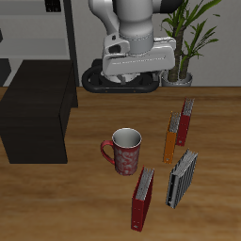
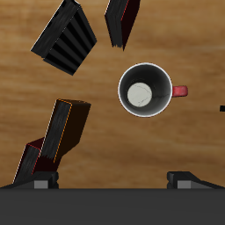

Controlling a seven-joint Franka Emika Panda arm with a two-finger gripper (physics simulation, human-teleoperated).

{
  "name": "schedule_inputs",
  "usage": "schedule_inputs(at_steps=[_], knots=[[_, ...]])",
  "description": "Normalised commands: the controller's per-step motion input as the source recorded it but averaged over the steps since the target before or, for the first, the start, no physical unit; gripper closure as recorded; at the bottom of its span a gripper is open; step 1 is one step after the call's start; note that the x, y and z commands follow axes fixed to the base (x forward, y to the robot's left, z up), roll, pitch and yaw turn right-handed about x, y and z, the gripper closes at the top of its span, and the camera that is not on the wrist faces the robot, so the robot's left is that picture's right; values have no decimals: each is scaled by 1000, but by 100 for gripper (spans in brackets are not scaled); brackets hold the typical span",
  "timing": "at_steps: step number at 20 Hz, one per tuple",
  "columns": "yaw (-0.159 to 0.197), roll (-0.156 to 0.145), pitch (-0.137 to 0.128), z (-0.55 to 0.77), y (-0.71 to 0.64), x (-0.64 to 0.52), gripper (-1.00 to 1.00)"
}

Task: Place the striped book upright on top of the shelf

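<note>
Striped book (image 1: 183, 179) stands upright, spine along table depth; gripper (image 2: 112, 180) seemingly open, empty

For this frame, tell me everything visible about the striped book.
The striped book is a thin rectangle with narrow black and light-grey stripes; it looks like a rigid hard cover. It stands on edge on the wooden table, near the front edge, not yet moved to the shelf. A red book stands close beside it, apart from it, with the mug farther back. From the wrist view it shows as a dark ribbed block. Nothing grips it; the end effector is not at it.
</note>
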Motion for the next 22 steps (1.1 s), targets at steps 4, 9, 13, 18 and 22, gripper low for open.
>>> schedule_inputs(at_steps=[4, 9, 13, 18, 22], knots=[[10, -59, -65, 103, 160, 423, -100], [-28, -108, -37, 56, 119, 431, -100], [-27, -124, -18, -1, 139, 310, -100], [-39, -46, 14, -42, 359, 338, -100], [-20, -14, -42, 26, 375, 249, -100]])
